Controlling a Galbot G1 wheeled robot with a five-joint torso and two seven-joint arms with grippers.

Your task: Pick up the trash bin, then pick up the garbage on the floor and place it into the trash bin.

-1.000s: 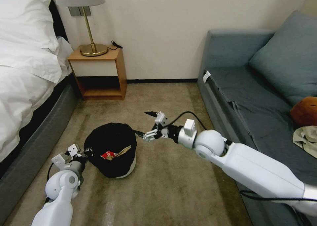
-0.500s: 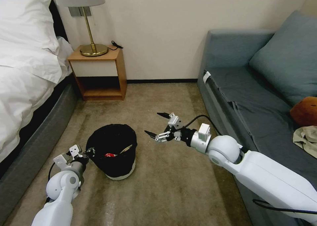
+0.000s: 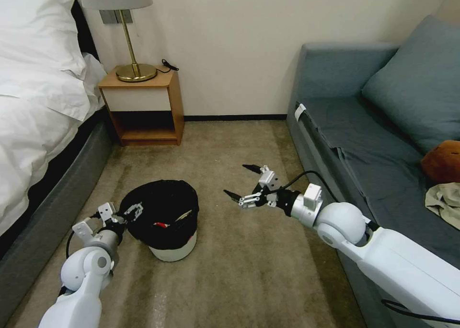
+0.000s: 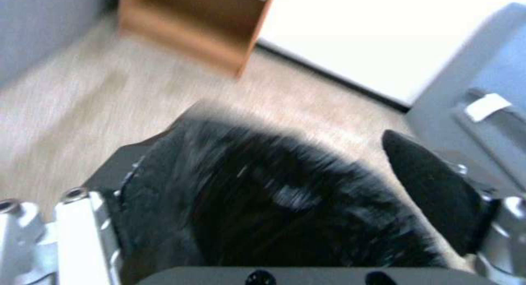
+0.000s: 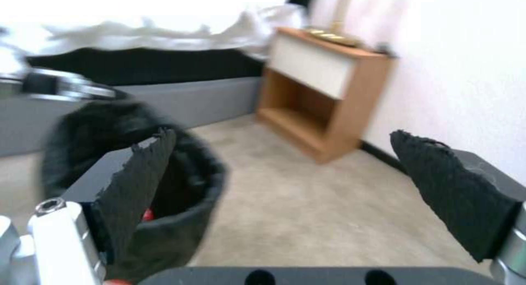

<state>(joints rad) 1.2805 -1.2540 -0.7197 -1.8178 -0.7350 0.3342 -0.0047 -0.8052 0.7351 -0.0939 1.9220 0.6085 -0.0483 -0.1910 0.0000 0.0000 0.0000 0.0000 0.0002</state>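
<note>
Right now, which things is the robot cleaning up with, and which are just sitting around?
For the job:
- trash bin, black-lined, red wrapper inside
- left hand at the bin's rim
- right hand, open above the carpet

Just there:
- nightstand with brass lamp
- bed
- sofa with plush toy and garment

You are in a bedroom, of a home or a hotel. A bed (image 3: 33, 102) with white sheets and a pillow (image 3: 36, 26) runs along the floor's left edge. In the far left corner a wooden nightstand (image 3: 143, 105) stands against the cream wall (image 3: 230, 40), with a brass lamp (image 3: 129, 35) on top. A grey-blue sofa (image 3: 364, 126) with a cushion (image 3: 417, 83) lines the right edge. Tan carpet (image 3: 239, 270) covers the floor between them.
</note>
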